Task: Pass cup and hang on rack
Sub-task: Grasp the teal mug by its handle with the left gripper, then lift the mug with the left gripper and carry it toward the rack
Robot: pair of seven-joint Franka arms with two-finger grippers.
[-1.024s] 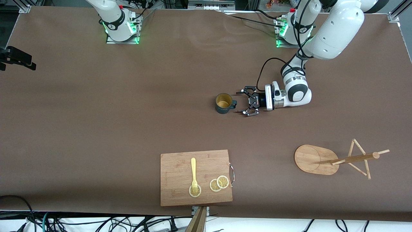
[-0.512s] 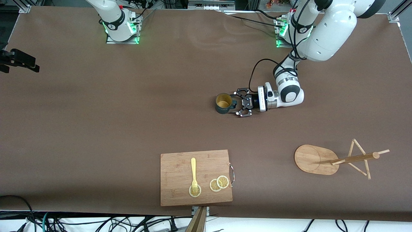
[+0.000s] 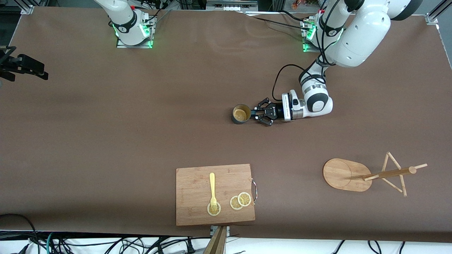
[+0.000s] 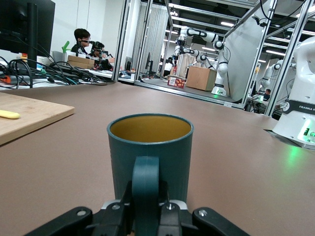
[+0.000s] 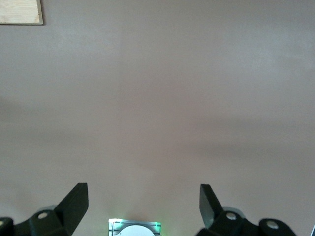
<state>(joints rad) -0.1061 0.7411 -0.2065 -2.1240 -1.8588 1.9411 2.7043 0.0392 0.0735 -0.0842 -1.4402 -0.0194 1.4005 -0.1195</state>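
Left hand point(image 3: 255, 115) clamped on cup point(image 3: 241, 114) handle; right hand point(image 5: 142, 201) open; "FRANKA" on arm base point(image 4: 300, 120)

Brown table point(image 3: 106, 123); metal framing point(image 4: 147, 39), seated people point(image 4: 81, 42), ceiling strip lights point(image 4: 231, 23).

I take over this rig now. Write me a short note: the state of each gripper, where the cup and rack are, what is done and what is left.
Left gripper: shut on the cup by its handle, low at mid-table; the cup stands upright.
Right gripper: open, up over bare table; that arm waits.
Rack: stands upright toward the left arm's end, nearer the front camera than the cup, pegs bare.
Done: handle gripped.
Left: lift the cup, hang it on a peg.
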